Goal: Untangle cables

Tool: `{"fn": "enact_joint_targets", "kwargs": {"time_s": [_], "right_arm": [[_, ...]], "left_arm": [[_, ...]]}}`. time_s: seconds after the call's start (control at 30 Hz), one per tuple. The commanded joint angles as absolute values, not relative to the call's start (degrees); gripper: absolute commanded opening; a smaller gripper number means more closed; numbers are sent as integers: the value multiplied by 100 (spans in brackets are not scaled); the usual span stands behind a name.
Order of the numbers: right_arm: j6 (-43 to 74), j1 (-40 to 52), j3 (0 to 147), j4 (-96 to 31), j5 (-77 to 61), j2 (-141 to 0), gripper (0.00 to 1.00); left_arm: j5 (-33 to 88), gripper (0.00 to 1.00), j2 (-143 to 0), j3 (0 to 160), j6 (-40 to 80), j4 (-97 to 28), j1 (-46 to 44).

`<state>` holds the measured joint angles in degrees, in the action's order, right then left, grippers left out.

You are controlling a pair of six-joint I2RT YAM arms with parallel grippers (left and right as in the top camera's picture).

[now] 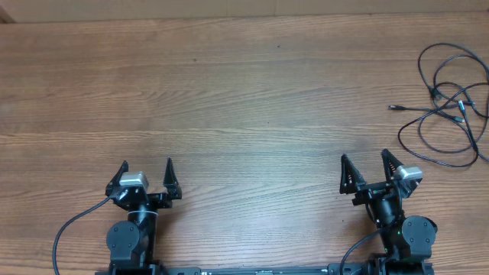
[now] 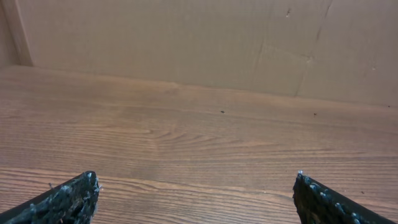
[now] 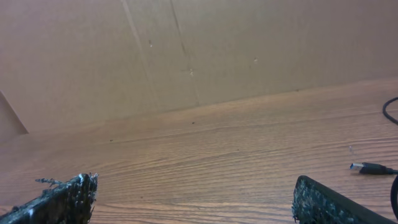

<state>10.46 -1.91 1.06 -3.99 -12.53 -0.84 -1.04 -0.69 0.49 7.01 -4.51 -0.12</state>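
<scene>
- Wood-grain tabletop [image 1: 244,92] fills the overhead view edge to edge, grain running L to R.
- Plain cardboard wall [image 2: 186,43] stands along the tabletop's far edge. Seams and creases show in both wrist views.
- Two black arms sit at the near edge, well apart: left arm [image 1: 131,229] and right arm [image 1: 401,229]. A thick black wire [image 1: 70,216] curves off the left arm toward the near edge.
- The cables [image 1: 451,107], thin black cords in loose loops, lie at the far-right side of the tabletop, ahead of the right arm and to its right. Several loops cross each other mid-tangle, and some run out of frame at the right edge. They touch neither arm.
- Left jaws stand wide open and point toward the far wall. The fingertips [image 1: 124,166] are spread, w/ only bare wood seen between them in the left wrist view.
- Right jaws are likewise wide open and grip nothing. Bare wood shows between the two black fingers [image 3: 68,193] in the right wrist view.
- One small metal-tipped plug [image 1: 395,108] lies flat at the tangle's left side, its tip pointing left. In the right wrist view it rests on the wood near the right-hand finger but apart from it, w/ a bit of cord at the frame edge.
</scene>
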Motion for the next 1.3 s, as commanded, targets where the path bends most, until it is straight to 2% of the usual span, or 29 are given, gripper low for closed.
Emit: {"fn": "enact_joint_targets", "kwargs": {"time_s": [0.0,0.1,0.37,0.53,1.27], "right_arm": [[1044,-292,47,-390,-1114,-16,100],[1039,-344,47,-388,-1052,-16,100],[-548,-346,47,-346,-1824,-16,100],[-1046,-346,47,-340,-1918,-16,100],[-1079,-351,47,-331,-1811,-16,100]], "left_arm": [[-43,100,-25,34,598,-449,-1],[-43,99,-25,34,598,-449,-1],[-43,100,-25,34,598,-449,-1],[-43,100,-25,34,598,-449,-1],[-43,100,-25,34,598,-449,-1]]}}
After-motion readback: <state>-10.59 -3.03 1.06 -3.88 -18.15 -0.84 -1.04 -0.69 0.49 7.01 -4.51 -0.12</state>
